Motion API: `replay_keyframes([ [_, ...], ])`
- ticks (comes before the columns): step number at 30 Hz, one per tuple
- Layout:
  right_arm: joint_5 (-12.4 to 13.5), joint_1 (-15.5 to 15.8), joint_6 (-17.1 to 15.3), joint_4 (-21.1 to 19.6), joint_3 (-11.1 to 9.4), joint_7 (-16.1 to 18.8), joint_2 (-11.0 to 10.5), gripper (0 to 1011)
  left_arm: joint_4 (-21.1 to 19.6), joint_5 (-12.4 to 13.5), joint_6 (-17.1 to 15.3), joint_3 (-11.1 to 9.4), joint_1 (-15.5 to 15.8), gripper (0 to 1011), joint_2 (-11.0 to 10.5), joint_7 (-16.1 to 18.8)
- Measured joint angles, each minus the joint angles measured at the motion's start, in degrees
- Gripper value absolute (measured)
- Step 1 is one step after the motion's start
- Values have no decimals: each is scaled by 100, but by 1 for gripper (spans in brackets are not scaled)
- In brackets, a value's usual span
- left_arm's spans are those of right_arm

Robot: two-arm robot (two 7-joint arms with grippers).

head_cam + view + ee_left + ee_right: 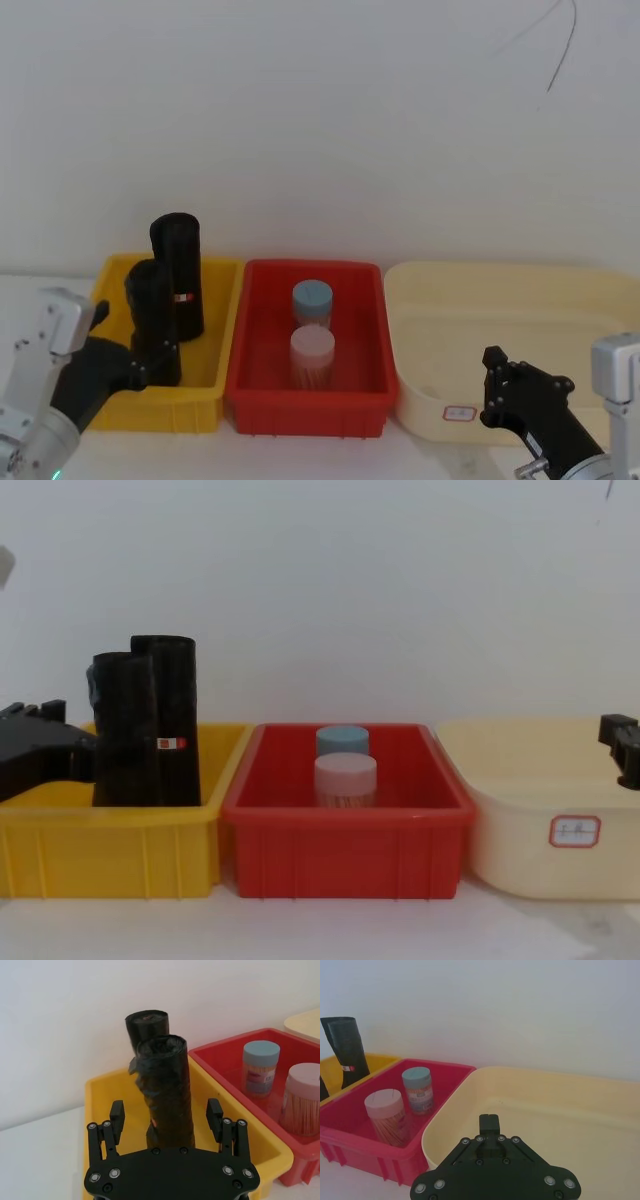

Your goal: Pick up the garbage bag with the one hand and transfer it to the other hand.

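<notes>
One crinkly black unlabelled roll, the garbage bag [167, 1085], stands upright in the yellow bin [106, 1096] beside the labelled roll [178, 265], untouched between my left gripper's [165, 1107] wide-open jaws, with my right gripper [489, 1121] pinched closed by the cream tub [545, 1081].

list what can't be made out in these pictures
Base of the garbage bag: chest view, behind the yellow bin's front wall; left wrist view, behind the left gripper.
Writing on the cream tub's label: chest view, too small.
Pink-lidded jar's base: chest view, behind the red bin's wall.
Right gripper: chest view, cut by the right edge.
</notes>
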State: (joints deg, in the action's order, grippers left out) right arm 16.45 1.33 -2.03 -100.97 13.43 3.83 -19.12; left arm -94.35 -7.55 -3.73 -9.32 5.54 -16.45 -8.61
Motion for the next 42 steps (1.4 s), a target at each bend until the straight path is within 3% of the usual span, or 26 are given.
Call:
replay_keyframes([
  [18,0,0,0,0,0,0,0,0,674,67,241,-141,559,981,246,-196],
  [28,0,0,0,0,0,0,0,0,918,93,353,-165,745,740,353,-223],
  [35,0,0,0,0,0,0,0,0,986,112,405,-167,810,493,398,-232],
  [42,0,0,0,0,0,0,0,0,934,137,459,-161,851,429,416,-241],
])
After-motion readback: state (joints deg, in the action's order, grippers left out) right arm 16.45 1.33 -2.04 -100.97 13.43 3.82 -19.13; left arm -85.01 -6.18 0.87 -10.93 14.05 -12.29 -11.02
